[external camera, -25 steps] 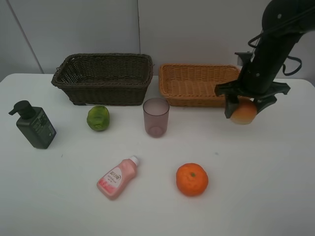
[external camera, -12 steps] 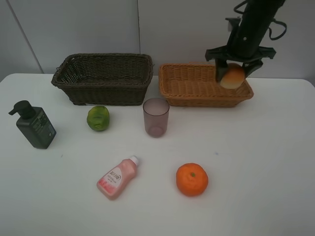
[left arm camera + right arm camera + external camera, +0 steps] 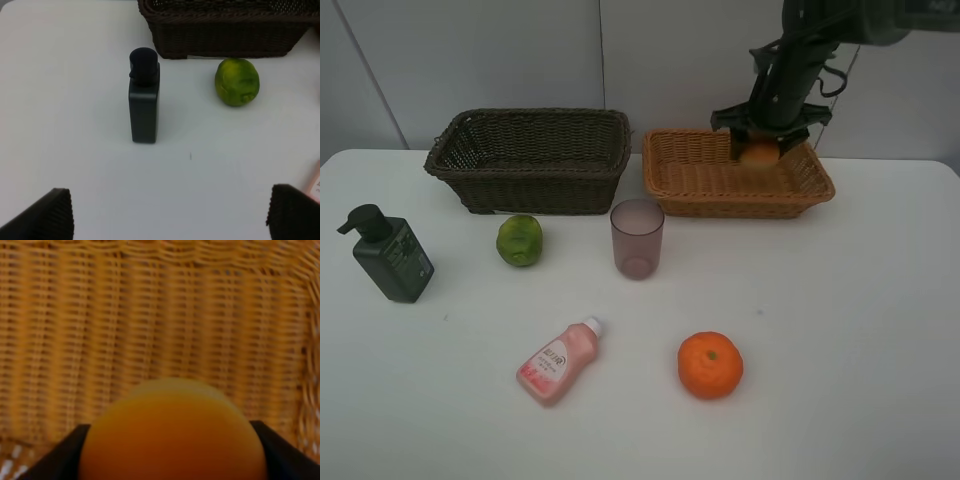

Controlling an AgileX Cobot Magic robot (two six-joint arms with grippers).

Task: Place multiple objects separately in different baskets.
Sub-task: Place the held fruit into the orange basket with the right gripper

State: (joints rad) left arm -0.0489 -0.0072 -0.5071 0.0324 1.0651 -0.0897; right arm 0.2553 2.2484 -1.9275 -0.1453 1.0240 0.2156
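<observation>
**A:** Orange-tan wicker all across the right wrist view, behind the peach (image 3: 172,435). Pinched between both black fingers (image 3: 70,452) of the right gripper (image 3: 760,148), one on each flank.

**B:** Confirmed from the high camera: clamped on the peach, held within the outline of the light basket (image 3: 740,208), toward its back wall. Cannot tell whether touching the weave or hanging just above.

**A:** And the left gripper (image 3: 170,217)?

**B:** Spread wide, gripping nothing, hovering above the white table (image 3: 840,330). Looking down on the dark green pump bottle (image 3: 144,107), upright, with the bumpy green citrus (image 3: 237,82) off to one side, just in front of the dark brown basket (image 3: 225,37).

**A:** Elsewhere on the table: mauve cup (image 3: 637,238) upright, just in front of the gap between the two baskets. Pink white-capped bottle (image 3: 560,360) lying on its side, cap aimed toward the cup. Orange tangerine (image 3: 710,365) toward the front, well apart from the bottle.

**B:** Citrus sitting between pump bottle and cup, touching neither. Baskets side by side along the back, close, with a sliver of table between, the brown one deeper.
</observation>
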